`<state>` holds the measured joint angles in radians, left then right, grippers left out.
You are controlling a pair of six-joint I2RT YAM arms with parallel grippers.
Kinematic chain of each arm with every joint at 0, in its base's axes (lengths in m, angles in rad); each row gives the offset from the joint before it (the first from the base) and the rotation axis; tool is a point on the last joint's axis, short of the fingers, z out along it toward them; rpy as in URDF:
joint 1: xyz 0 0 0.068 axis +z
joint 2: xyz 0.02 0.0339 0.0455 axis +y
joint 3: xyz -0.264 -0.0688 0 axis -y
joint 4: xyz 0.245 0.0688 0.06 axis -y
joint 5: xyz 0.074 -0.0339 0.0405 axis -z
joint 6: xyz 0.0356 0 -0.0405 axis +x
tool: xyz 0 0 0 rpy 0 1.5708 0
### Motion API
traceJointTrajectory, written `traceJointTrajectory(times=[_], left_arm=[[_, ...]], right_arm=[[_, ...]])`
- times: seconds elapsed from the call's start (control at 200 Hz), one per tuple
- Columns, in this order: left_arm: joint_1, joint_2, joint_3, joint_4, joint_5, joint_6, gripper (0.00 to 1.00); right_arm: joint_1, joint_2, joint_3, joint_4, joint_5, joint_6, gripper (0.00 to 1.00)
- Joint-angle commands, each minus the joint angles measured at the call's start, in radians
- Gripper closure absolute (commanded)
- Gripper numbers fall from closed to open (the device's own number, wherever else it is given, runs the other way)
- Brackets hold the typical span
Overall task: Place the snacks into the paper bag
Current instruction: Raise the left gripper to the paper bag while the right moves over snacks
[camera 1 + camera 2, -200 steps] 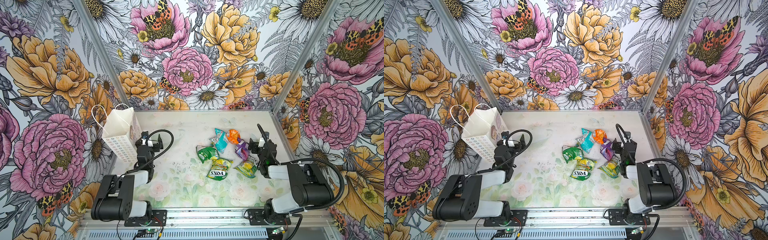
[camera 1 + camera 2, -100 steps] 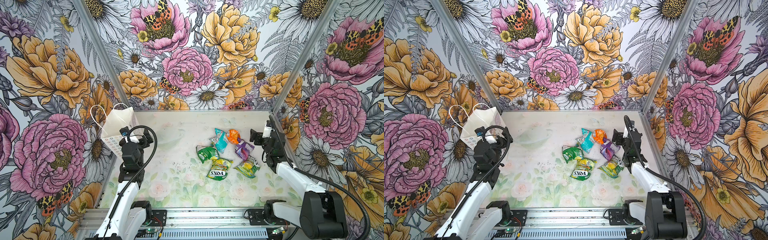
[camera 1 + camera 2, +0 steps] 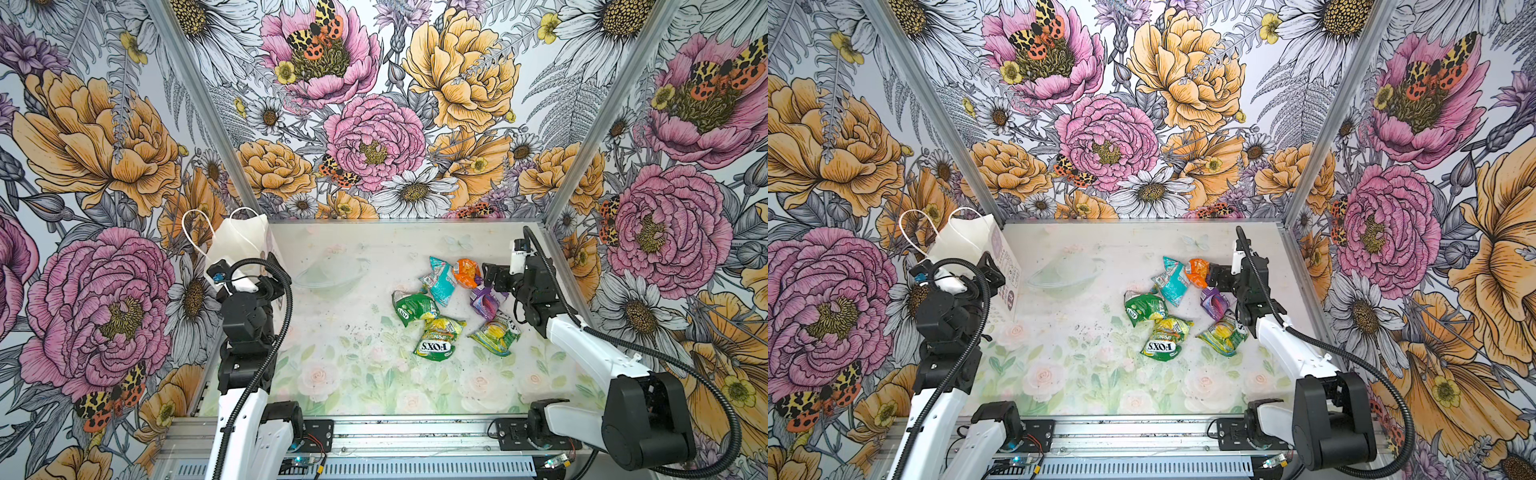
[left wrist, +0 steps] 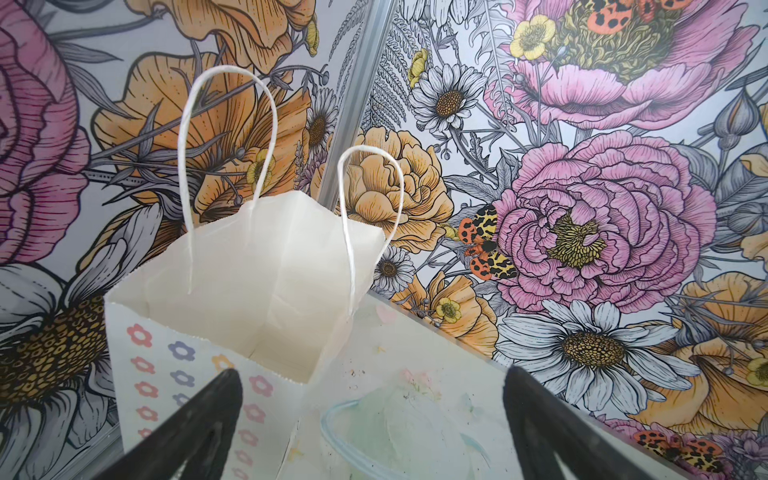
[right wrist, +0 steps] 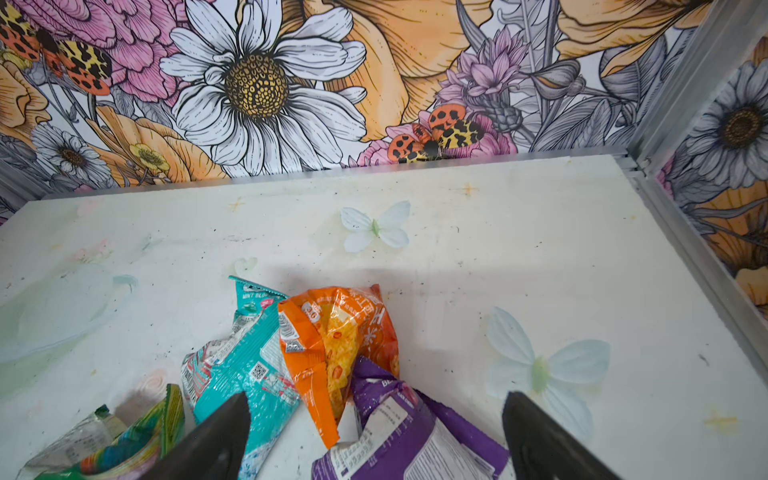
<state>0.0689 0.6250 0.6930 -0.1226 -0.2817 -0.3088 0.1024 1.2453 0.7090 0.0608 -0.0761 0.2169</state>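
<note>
While the snacks (image 3: 413, 307) lie outside the paper bag (image 3: 243, 241), left and right jaws stand apart.

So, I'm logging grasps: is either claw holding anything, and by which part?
Nothing is held: the left claw is open near the paper bag, the right claw open by the purple packet.

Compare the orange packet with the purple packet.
The orange packet shows yellow print; the purple packet carries a white label. The orange packet lies nearer the back wall; the purple packet lies nearer the front, framed by the open right gripper in its wrist view. Both are crinkly, lie on the table and touch.
</note>
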Motion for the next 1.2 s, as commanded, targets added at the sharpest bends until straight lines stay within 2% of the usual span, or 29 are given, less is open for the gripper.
traceJointTrajectory(times=[0.0,0.17,0.47,0.721,1.006,1.196], left_arm=[[0.015,0.015,0.096,-0.13,-0.043,-0.037,0.01],[0.036,0.091,0.307,-0.361,-0.121,-0.079,0.01],[0.083,0.182,0.6,-0.665,-0.058,-0.088,0.01],[0.223,0.285,0.772,-0.84,0.065,0.025,0.01],[0.487,0.353,0.777,-0.867,0.447,0.108,0.01],[0.559,0.385,0.765,-0.867,0.468,0.176,0.01]], right_arm=[[0.019,0.012,0.048,-0.01,0.019,-0.004,0.04],[0.037,0.032,0.058,-0.016,0.032,-0.005,0.04],[0.062,0.06,0.075,-0.041,0.053,-0.015,0.04],[0.077,0.056,0.086,-0.067,0.073,-0.025,0.04],[0.088,0.061,0.087,-0.079,0.082,-0.025,0.04],[0.093,0.076,0.091,-0.078,0.082,-0.024,0.04]])
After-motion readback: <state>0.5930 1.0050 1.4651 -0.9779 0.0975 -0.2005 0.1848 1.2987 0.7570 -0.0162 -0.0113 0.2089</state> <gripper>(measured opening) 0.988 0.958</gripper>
